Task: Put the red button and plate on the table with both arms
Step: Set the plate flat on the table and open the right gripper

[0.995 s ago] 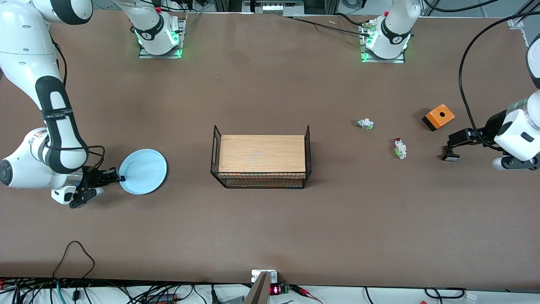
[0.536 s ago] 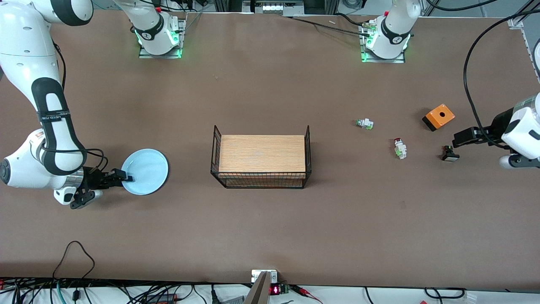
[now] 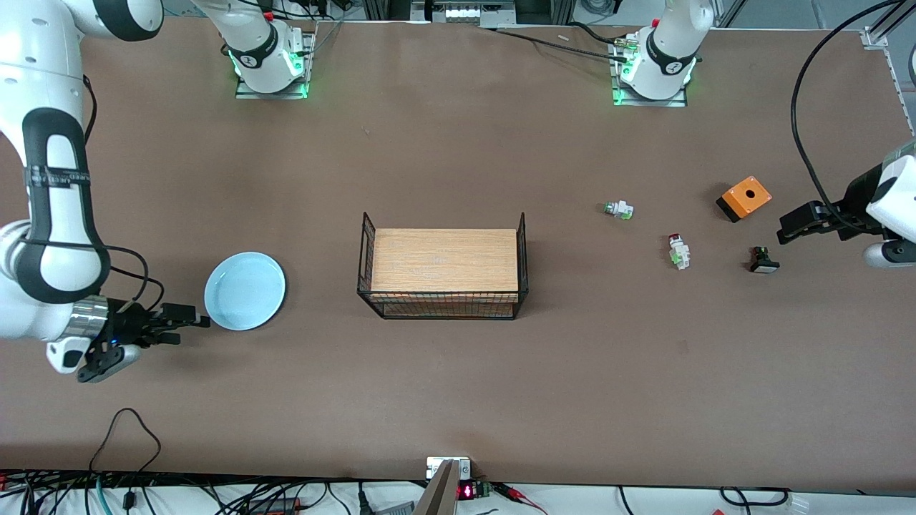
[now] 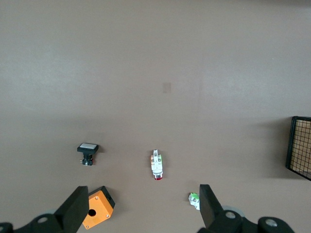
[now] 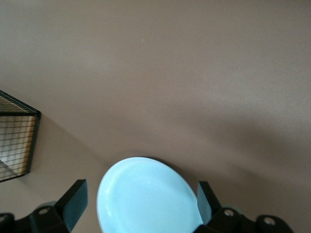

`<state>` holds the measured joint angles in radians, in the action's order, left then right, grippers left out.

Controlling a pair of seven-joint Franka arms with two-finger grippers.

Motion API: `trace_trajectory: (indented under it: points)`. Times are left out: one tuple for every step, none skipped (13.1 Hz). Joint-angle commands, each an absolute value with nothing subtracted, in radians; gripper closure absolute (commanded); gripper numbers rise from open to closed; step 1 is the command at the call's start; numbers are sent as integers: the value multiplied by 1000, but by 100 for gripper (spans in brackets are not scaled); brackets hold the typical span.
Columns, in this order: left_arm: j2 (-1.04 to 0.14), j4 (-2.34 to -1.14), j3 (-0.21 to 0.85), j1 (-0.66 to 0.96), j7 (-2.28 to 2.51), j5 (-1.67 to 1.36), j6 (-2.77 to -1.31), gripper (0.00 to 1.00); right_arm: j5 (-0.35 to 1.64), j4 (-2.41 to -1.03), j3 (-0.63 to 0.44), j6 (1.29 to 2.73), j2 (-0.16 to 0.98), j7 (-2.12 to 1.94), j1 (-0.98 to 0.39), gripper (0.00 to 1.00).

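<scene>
One plate, three buttons

Matt brown desk filling the view, small black wire rack with a wooden top at its middle, tangled dark cables along the desk edge nearest the camera from the rack, even overhead light, soft shadows.

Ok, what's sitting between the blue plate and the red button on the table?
The wire rack stands between the plate and the red button; the front view shows it.
</scene>
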<state>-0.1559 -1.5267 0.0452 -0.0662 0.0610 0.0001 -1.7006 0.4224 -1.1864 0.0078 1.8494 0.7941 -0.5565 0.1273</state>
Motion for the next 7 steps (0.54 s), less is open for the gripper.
trace_trajectory:
  points:
    - [-115,-1526,54,-77,46,-8,-1648,0,303,-1019,2,1665,781,-331,71,0]
    - [-115,-1519,54,-75,45,-8,-1646,0,251,-1002,3,1601,753,-251,51,0]
    - [-114,-1519,54,-77,40,-8,-1644,0,214,-1000,3,1536,699,-182,29,0]
    - [-110,-1519,54,-77,38,-9,-1640,0,175,-1000,3,1484,654,-123,6,0]
    - [-109,-1519,49,-78,40,-9,-1632,0,131,-1002,8,1436,616,-80,-18,0]
    - [-109,-1519,45,-78,37,-8,-1599,0,92,-1005,9,1424,588,-59,-35,0]
    - [-107,-1519,43,-78,40,-9,-1582,0,59,-1006,9,1422,574,-63,-61,0]
